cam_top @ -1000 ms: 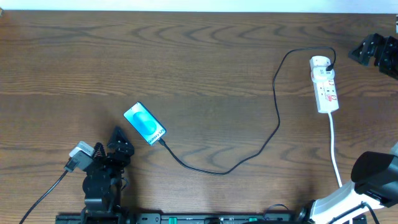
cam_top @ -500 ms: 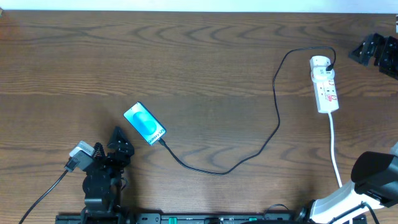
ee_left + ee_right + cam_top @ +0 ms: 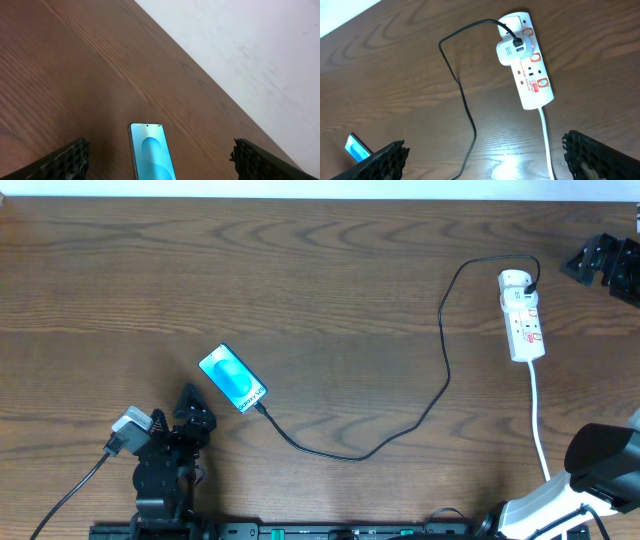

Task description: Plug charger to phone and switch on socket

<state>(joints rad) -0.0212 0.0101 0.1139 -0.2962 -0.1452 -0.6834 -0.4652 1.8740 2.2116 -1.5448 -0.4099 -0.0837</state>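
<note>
The phone (image 3: 232, 379) lies on the table with its cyan screen up. It also shows in the left wrist view (image 3: 152, 155) and the right wrist view (image 3: 357, 148). The thin black charger cable (image 3: 440, 380) runs from the phone's near-right end (image 3: 260, 409) in a loop to a white adapter (image 3: 509, 52) plugged into the white power strip (image 3: 525, 325). The strip (image 3: 532, 82) shows red switches. My left gripper (image 3: 160, 162) (image 3: 190, 412) is open and empty, just short of the phone. My right gripper (image 3: 485, 150) is open and empty, held high above the table to the right of the strip.
The strip's white cord (image 3: 540, 430) runs toward the near edge by my right arm (image 3: 605, 465). My right gripper shows at the far right edge. The table's far edge (image 3: 210, 75) meets a white floor.
</note>
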